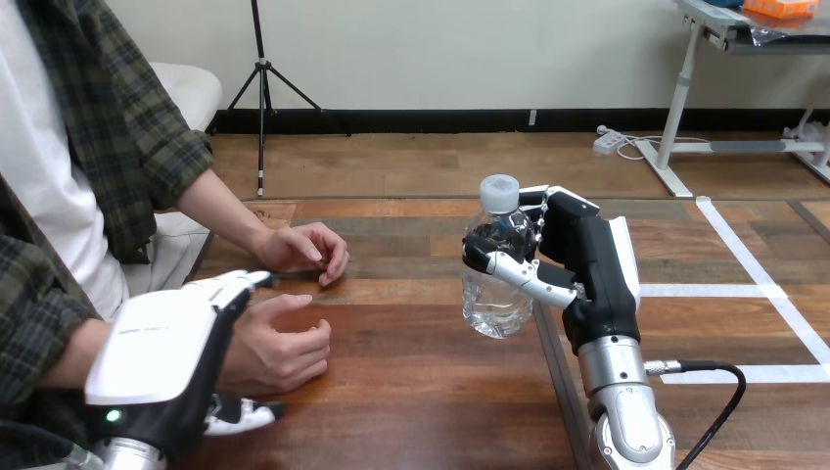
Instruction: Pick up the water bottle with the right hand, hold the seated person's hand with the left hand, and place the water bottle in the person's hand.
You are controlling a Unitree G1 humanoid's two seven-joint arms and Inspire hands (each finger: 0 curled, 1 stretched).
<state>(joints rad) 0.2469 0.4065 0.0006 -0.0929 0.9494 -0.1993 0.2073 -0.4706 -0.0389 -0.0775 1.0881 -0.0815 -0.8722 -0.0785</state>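
A clear water bottle (497, 269) with a white cap is held up above the table's middle right, its base off the tabletop. My right hand (587, 259) is shut on it, thumb across the front and fingers round the far side. At the lower left my left hand (161, 348) shows its white back, fingers stretched out straight along the top of the person's near hand (279, 343), which rests loosely curled on the table. My left thumb (240, 413) sticks out below that wrist. I cannot see any finger curled round it.
The person sits at the left; their farther hand (311, 253) rests on the wooden table (411, 392), fingers bent down. White tape lines (754, 290) cross the table's right part. Bare wood lies between the near hand and the bottle.
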